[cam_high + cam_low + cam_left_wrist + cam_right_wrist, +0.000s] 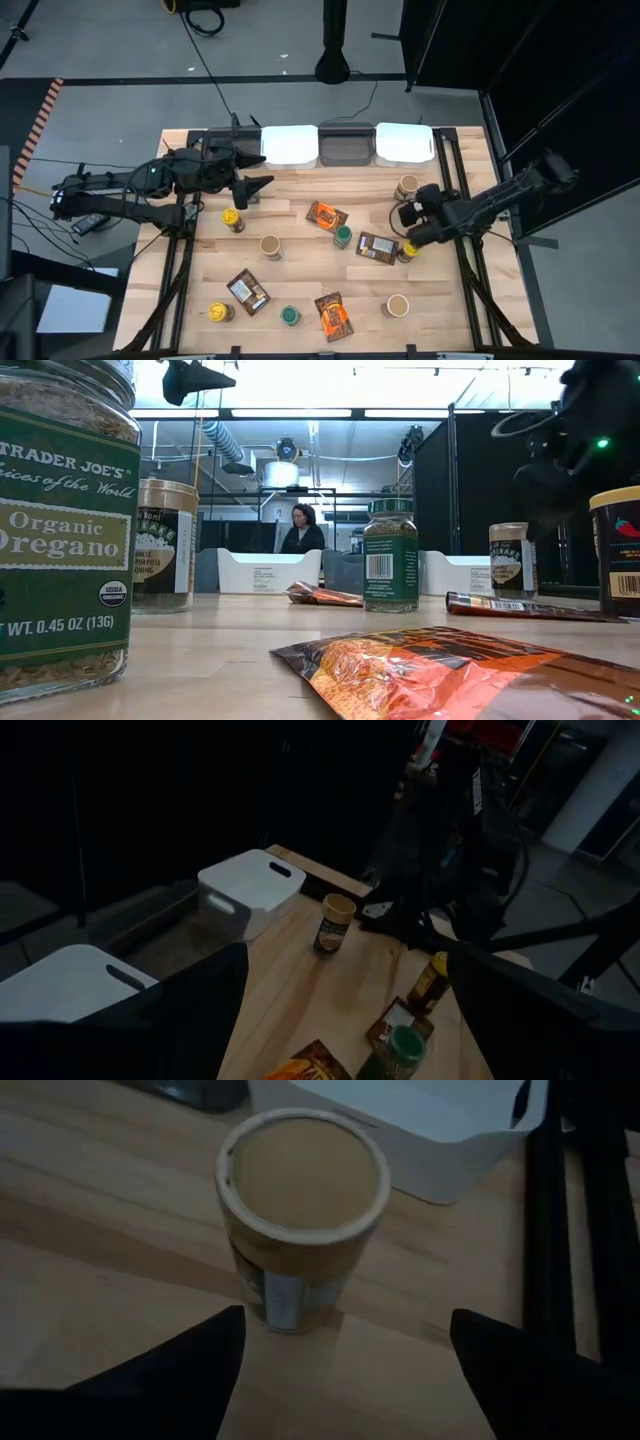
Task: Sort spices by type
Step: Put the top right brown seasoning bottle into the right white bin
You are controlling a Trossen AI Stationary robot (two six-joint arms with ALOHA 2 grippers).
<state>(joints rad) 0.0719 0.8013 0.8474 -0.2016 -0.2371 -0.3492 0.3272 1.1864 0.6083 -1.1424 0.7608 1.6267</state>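
The right arm reaches in from the table's right edge, its forearm angled toward the middle of the table, and the right claw (408, 213) hangs just short of a tan-lidded jar (406, 187). Its two fingers (170, 1380) stand spread wide apart and grip nothing; in the wrist view the jar (300, 1220) stands upright on the wood just ahead of the gap between them, not touching either finger. Beyond that jar sits a white bin (404, 143) at the table's far edge. Just behind the claw, on the near side, a yellow-lidded jar (408, 250) stands beside a brown packet (377, 247).

The left arm stretches in from the left side, and the left claw (253, 188) hovers near the far-left part of the table with its fingers spread and empty. A second white bin (289, 145) lies just beyond it, a dark bin (346, 146) further along, and another yellow-lidded jar (233, 220) stands just on its near side.

The other jars and packets stand scattered over the table, none in a bin.

In the low view, the closest jar (62, 530) reads "TRADER JOE'S", "Spices of the World", "Organic Oregano" and "NET WT. 0.45 OZ (13G)". Other labels are too small to read. An orange packet (450, 670) lies flat in front. A person (301, 528) sits in the room behind the table.
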